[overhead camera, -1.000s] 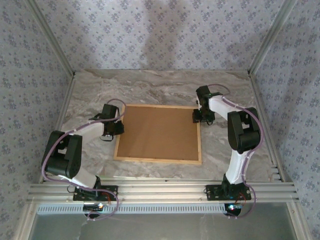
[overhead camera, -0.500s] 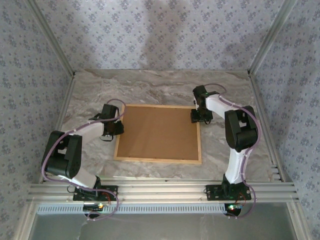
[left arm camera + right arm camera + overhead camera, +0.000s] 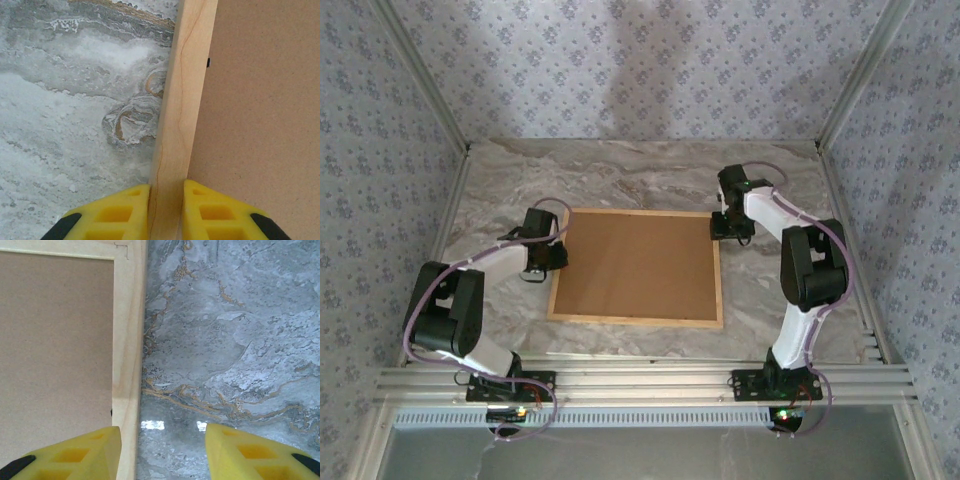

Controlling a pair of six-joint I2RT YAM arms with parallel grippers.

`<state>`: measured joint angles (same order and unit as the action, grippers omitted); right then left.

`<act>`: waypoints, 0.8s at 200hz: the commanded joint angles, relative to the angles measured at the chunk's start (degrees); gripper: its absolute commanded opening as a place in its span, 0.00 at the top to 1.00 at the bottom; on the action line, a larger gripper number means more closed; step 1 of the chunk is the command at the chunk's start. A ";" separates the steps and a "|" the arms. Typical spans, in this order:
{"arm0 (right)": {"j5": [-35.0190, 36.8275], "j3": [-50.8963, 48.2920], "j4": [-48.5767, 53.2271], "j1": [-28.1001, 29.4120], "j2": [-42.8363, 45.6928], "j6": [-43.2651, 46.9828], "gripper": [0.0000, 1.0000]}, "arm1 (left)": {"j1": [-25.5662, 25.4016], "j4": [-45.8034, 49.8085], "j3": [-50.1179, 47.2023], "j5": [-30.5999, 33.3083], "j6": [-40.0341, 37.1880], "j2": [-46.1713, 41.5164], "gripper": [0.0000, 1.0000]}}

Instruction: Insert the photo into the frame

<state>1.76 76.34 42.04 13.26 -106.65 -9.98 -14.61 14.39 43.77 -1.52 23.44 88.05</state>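
Note:
The frame (image 3: 635,321) lies flat mid-table, a thin light-wood rectangle with a plain brown backing board (image 3: 638,262) filling it. The photo is hidden. My left gripper (image 3: 557,255) sits at the frame's left side. In the left wrist view it (image 3: 166,187) is shut on the wooden rail (image 3: 182,100), one yellow finger on each side. My right gripper (image 3: 725,230) hovers at the frame's far right corner. In the right wrist view it (image 3: 163,432) is open: one finger above the board's edge, the other above the marble, the rail (image 3: 127,340) close to the first.
The marble tabletop (image 3: 620,180) has free room behind and to the right of the frame. Patterned walls with aluminium posts close in the back and both sides. An aluminium rail (image 3: 640,385) carrying both arm bases runs along the near edge.
The right arm shifted a little at the frame's far right corner, its elbow swinging rightward, and its jaws narrowed slightly. The left gripper and the frame have not moved.

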 commanded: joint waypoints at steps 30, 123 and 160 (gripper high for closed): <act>-0.18 0.00 0.37 0.25 -3.14 0.49 0.51 | -0.08 4.05 -1.75 -1.60 -0.77 -0.25 0.79; -2.67 0.58 -1.08 2.46 -6.98 0.36 0.51 | -0.07 3.45 -1.93 -2.04 -0.76 0.45 0.79; -3.85 0.31 -1.63 3.65 -7.52 -0.57 0.52 | -0.07 3.01 -1.94 -2.68 -0.81 0.80 0.79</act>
<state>1.61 76.99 41.54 14.61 -110.89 -10.00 -14.59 14.24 43.66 -1.65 23.42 88.05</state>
